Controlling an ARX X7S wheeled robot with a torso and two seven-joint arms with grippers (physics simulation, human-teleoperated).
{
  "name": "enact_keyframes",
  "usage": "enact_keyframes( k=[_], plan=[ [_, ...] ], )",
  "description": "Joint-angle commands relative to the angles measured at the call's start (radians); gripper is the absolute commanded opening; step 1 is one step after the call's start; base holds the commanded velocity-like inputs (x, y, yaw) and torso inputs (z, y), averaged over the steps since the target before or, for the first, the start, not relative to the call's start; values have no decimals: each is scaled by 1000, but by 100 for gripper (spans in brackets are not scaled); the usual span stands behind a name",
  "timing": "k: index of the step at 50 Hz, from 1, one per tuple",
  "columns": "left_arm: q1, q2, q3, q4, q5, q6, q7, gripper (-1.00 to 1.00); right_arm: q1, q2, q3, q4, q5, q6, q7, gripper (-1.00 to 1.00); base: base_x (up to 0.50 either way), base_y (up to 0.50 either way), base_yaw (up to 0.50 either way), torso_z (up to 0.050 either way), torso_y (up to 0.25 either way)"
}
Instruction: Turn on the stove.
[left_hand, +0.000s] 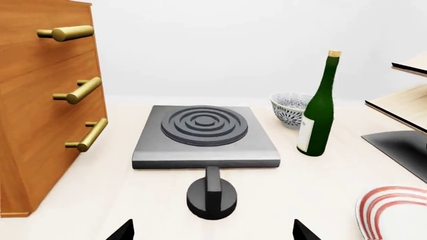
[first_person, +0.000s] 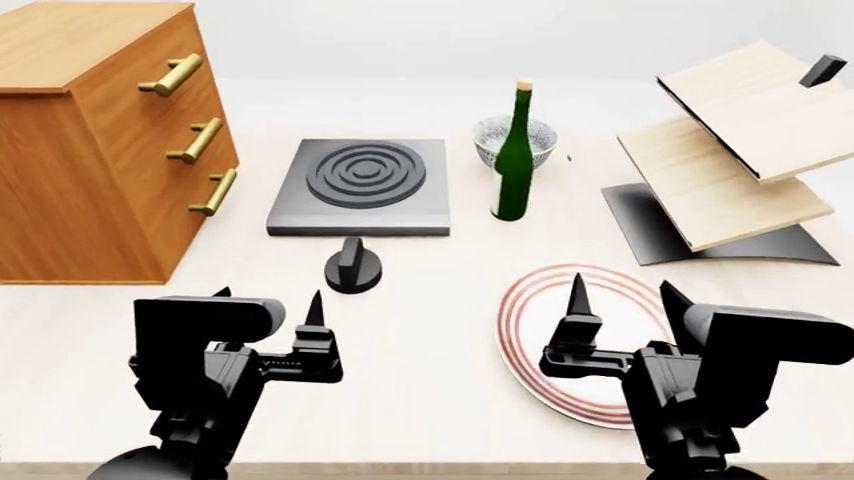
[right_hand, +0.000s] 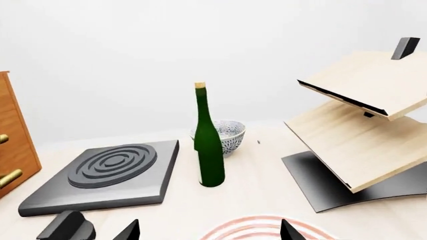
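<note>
The stove (first_person: 360, 187) is a flat dark-grey slab with a ringed round burner (first_person: 366, 172) at the table's middle back. Its small black round knob (first_person: 352, 268) sits just in front of it. In the left wrist view the stove (left_hand: 203, 136) and the knob (left_hand: 212, 199) lie straight ahead. My left gripper (first_person: 267, 305) is open and empty, a little short of the knob. My right gripper (first_person: 623, 293) is open and empty above the red-ringed plate (first_person: 523, 322). The right wrist view shows the stove (right_hand: 107, 175) and the knob's edge (right_hand: 67, 226).
A wooden drawer cabinet (first_person: 94, 140) with brass handles stands at the left. A green bottle (first_person: 511, 155) and a patterned bowl (first_person: 489, 140) stand right of the stove. A tilted wooden shelf rack (first_person: 727, 160) on a black base is at the far right.
</note>
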Motion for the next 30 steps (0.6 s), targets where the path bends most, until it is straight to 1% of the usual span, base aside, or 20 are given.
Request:
enact_keyframes(
  k=[1, 12, 14, 21, 24, 26, 30],
  plan=[
    [0, -6, -3, 5, -12, -1, -10, 100, -1, 8, 6, -18, 24, 5, 13, 100, 500, 0, 0, 0, 0],
    [10, -12, 0, -1, -19, 16, -16, 100, -14, 19, -9, -8, 25, -22, 27, 100, 500, 0, 0, 0, 0],
    [11, -14, 1, -3, -19, 20, -17, 100, -14, 28, -29, -6, 3, -28, 43, 100, 500, 0, 0, 0, 0],
    [20, -22, 14, -24, -9, 52, -22, 100, -26, 35, -51, 8, -15, -59, 60, 100, 25, 0, 0, 0, 2],
    [30, -39, 38, -47, 22, 134, -19, 100, -33, 39, -56, 10, -13, -69, 57, 100, 0, 0, 0, 0, 0],
    [28, -43, 43, -67, 32, 157, -22, 100, -37, 42, -59, 8, -10, -70, 56, 100, 0, 0, 0, 0, 0],
    [1, -53, 48, -184, 64, 242, -19, 100, -39, 45, -61, 5, -4, -71, 58, 100, 0, 0, 0, 0, 0]
  ],
)
